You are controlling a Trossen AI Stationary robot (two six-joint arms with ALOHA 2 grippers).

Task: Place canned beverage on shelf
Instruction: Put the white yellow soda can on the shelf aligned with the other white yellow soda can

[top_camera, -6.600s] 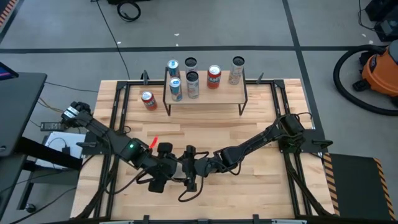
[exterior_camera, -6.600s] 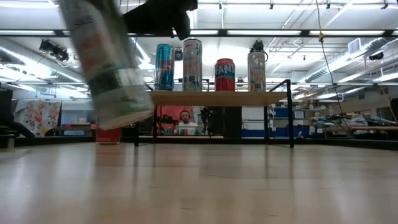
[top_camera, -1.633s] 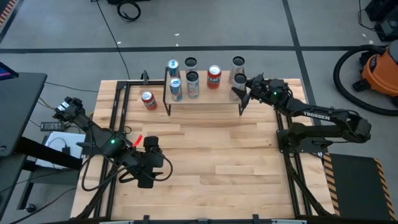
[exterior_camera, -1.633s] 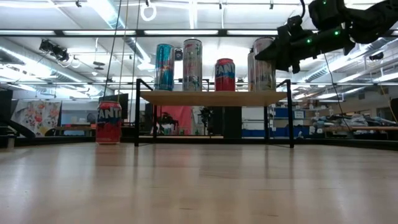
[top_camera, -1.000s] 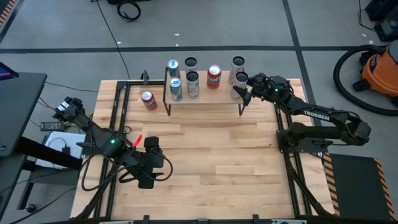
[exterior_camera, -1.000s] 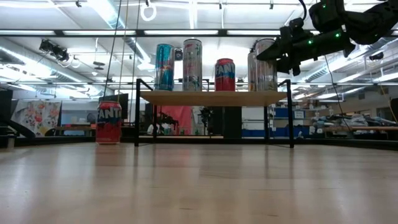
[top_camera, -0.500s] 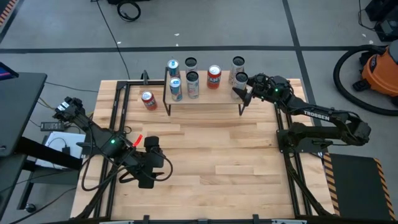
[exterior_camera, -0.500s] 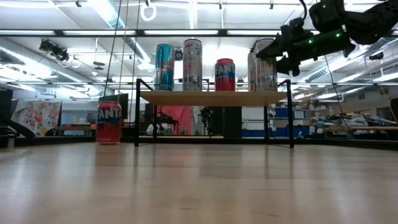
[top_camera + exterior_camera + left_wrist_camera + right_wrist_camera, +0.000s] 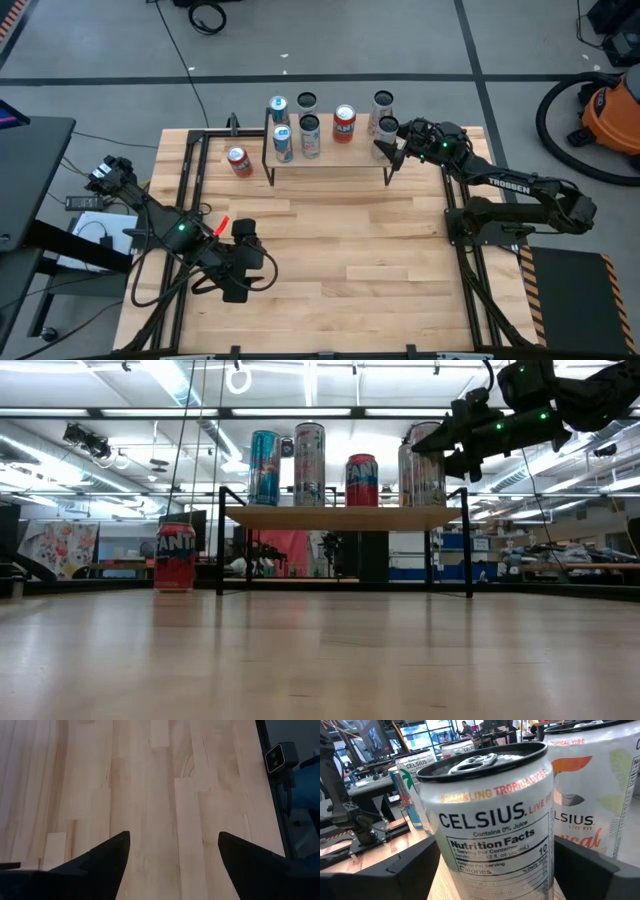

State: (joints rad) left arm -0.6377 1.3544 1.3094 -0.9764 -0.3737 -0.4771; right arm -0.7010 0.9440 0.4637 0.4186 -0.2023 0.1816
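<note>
The shelf (image 9: 340,160) (image 9: 340,517) stands at the table's far edge with several cans upright on it. At its right end a white Celsius can (image 9: 388,127) (image 9: 490,820) stands on the board. My right gripper (image 9: 391,138) (image 9: 450,450) (image 9: 495,875) reaches in level from the table's right side, open, one finger on each side of that can. A second Celsius can (image 9: 590,800) stands just beyond it. A red Fanta can (image 9: 238,160) (image 9: 175,557) stands on the table left of the shelf. My left gripper (image 9: 232,290) (image 9: 172,850) hangs open over the near left of the table, nothing between its fingers.
Black metal rails (image 9: 190,170) run along the table's left and right sides. The wooden tabletop (image 9: 350,240) between the shelf and the near edge carries nothing but my two arms. A small camera (image 9: 281,757) sits at the table's edge.
</note>
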